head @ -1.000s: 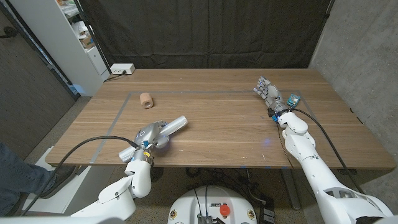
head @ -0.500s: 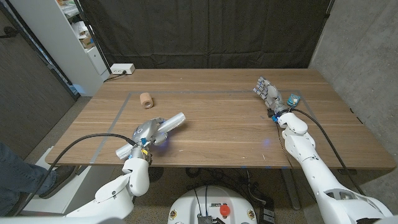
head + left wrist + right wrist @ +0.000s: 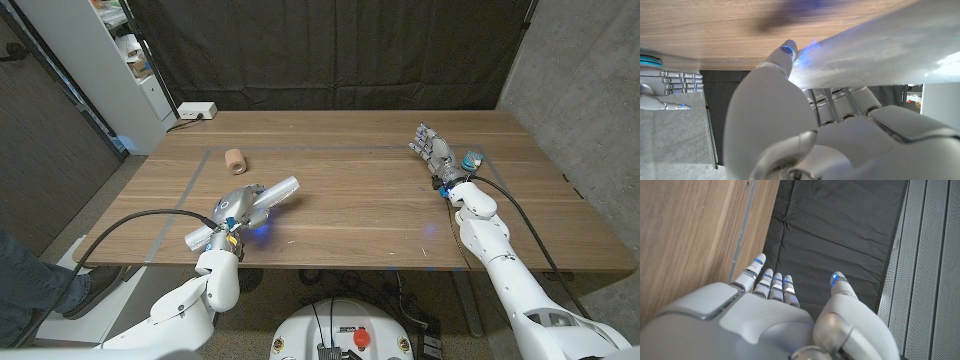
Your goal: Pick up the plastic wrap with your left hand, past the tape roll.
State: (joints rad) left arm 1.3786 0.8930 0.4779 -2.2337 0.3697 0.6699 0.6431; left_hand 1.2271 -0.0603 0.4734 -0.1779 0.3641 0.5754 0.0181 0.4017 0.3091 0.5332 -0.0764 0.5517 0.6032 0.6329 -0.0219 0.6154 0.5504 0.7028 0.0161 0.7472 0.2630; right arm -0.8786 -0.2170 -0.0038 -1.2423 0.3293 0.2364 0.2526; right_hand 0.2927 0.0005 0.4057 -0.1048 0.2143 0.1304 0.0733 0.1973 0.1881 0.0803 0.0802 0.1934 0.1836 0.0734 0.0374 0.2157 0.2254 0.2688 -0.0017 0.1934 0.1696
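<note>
My left hand (image 3: 234, 210) grips the plastic wrap (image 3: 272, 194), a long whitish roll, near the table's front left. The roll is lifted off the wood, its far end angled up toward the table's middle and a shadow under it. In the left wrist view my fingers (image 3: 840, 107) curl round the pale roll (image 3: 880, 50). The tape roll (image 3: 235, 161), a small tan ring, lies farther back on the left. My right hand (image 3: 432, 150) is held at the right side, fingers spread with nothing in them; its fingers (image 3: 771, 282) reach toward the dark curtain.
A thin taped rectangle outline (image 3: 300, 148) marks the table top (image 3: 360, 200). A white power strip (image 3: 196, 111) sits at the back left corner. A white shelf (image 3: 110, 60) stands left of the table, a black curtain (image 3: 330, 50) behind it.
My left hand has raised the plastic wrap; the roll's far end now sits higher. The right hand has stayed put.
</note>
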